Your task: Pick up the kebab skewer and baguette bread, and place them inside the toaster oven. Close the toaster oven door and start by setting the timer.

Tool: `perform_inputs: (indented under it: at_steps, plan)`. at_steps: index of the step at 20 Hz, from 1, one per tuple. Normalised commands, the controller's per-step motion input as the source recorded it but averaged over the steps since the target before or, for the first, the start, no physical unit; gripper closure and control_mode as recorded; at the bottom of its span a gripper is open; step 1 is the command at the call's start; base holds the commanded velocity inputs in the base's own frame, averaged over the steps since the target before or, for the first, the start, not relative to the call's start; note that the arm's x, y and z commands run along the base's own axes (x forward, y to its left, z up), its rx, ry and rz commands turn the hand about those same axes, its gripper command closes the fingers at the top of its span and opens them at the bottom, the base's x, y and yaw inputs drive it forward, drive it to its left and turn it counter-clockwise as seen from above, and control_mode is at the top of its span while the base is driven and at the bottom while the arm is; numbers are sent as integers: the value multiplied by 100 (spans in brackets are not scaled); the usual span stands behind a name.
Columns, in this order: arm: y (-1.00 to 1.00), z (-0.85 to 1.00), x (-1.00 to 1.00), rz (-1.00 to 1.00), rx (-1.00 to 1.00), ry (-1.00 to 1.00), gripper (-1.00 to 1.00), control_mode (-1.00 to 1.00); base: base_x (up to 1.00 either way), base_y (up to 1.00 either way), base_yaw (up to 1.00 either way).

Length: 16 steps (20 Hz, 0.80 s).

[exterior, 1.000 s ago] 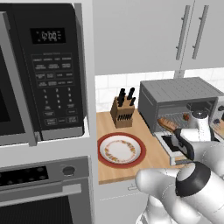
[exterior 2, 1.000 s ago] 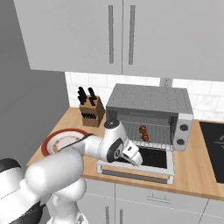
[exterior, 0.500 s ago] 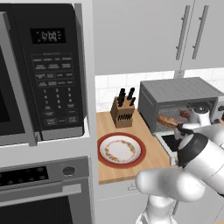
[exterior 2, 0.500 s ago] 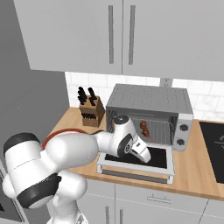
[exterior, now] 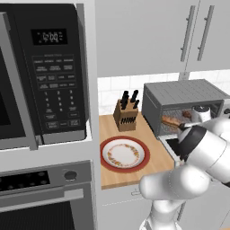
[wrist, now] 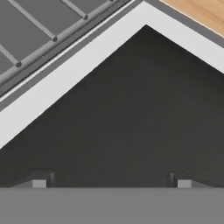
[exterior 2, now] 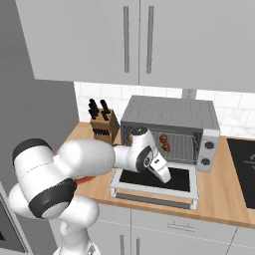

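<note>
The grey toaster oven (exterior: 184, 96) (exterior 2: 172, 114) stands on the counter with its door (exterior 2: 152, 191) dropped flat toward me. On the wire rack inside lie the kebab skewer (exterior 2: 165, 142) and, further left, the brown baguette bread (exterior: 170, 121). My gripper (exterior 2: 169, 175) hovers low over the door's dark glass (wrist: 131, 109), open with nothing between its fingertips (wrist: 41, 181). The hand view looks straight down on the glass, the door's light grey frame (wrist: 87, 65) and a corner of the rack (wrist: 30, 30). In the left base view my arm hides the door.
A red-rimmed plate (exterior: 123, 153) and a knife block (exterior: 126, 114) sit on the wooden counter (exterior: 134, 177) left of the oven. Its knobs (exterior 2: 206, 154) are on the right face. A black microwave (exterior: 49, 72) is mounted at the far left, above a wall oven (exterior: 40, 193).
The arm's elbow has swung up and over while the hand has slid slightly right, staying low over the open door. The jaws have stayed open. The food has moved a little further back into the oven.
</note>
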Motion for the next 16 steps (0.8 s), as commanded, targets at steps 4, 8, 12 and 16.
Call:
perform_inputs:
  at_steps: [4, 8, 12, 16]
  plan:
    - [0, 0, 24, -17, 0, 0, -100, -100, 0, 0, 0]
    - [0, 0, 42, -15, 1, 0, -100, -100, 0, 0, 0]
    - [0, 0, 33, -13, 3, 0, -100, -100, 0, 0, 0]
    - [0, -1, 10, -11, 3, 0, -100, -100, 0, 0, 0]
